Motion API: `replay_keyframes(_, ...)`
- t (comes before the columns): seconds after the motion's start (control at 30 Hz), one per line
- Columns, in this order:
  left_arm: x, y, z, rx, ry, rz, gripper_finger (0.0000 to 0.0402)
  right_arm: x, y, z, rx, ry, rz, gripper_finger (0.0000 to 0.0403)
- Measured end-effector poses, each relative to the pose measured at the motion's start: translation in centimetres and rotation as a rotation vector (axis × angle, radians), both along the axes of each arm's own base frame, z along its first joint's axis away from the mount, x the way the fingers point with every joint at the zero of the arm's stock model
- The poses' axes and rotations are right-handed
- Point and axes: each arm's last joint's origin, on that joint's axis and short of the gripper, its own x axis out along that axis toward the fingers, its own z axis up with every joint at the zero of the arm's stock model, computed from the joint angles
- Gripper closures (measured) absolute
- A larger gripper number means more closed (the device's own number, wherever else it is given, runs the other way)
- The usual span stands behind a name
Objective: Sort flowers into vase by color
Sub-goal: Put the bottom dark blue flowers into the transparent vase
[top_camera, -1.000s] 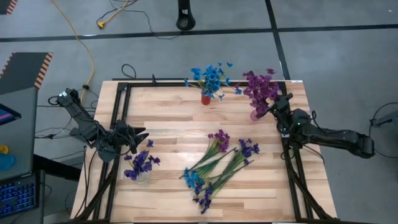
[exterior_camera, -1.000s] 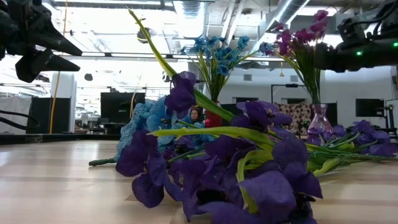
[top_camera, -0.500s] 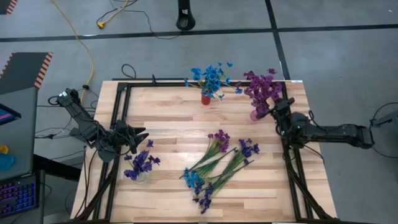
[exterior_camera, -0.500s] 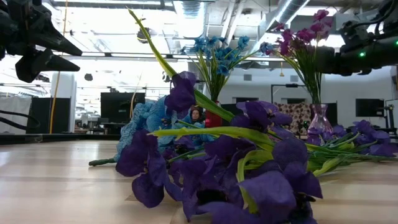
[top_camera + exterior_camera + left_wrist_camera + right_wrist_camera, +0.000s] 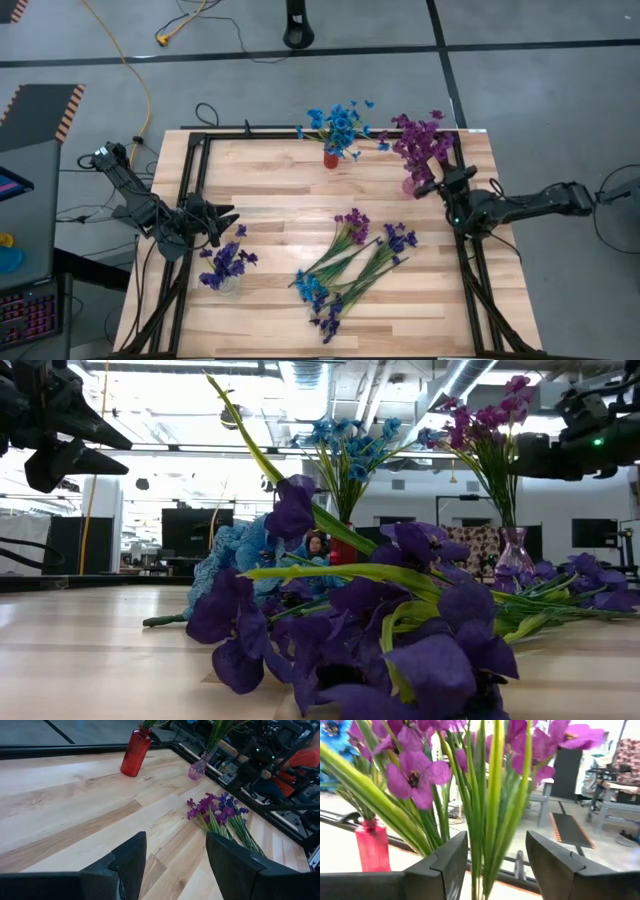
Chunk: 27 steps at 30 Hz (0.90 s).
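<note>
A light wooden desk (image 5: pixel 270 180) stands on grey floor. Loose flowers (image 5: pixel 350 262) lie near the red vase (image 5: pixel 330 158). The right end effector (image 5: pixel 432 186), fingers spread around magenta stems, has slid toward the desk's middle; the left end effector (image 5: pixel 228 215) waits, open.

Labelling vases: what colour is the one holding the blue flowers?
Red vase, clearest in left wrist view.
</note>
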Motion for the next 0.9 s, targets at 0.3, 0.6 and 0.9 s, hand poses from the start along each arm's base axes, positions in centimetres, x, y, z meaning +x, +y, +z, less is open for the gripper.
replay_keyframes(0.3, 0.0, 0.0, 0.0, 0.000, 0.000, 0.000, 0.0208, -0.7, 1.3, 0.7, 0.063, -0.038, -0.065, 0.0175)
replay_keyframes(0.6, 0.0, 0.0, 0.0, 0.001, 0.000, 0.001, 0.0208, -1.1, 3.0, 1.3, 0.095, -0.093, 0.133, 0.0175)
replay_keyframes(0.9, 0.0, 0.0, 0.0, 0.001, 0.000, 0.000, 0.0208, -1.6, 4.9, 1.3, 0.130, -0.124, 0.357, 0.0175)
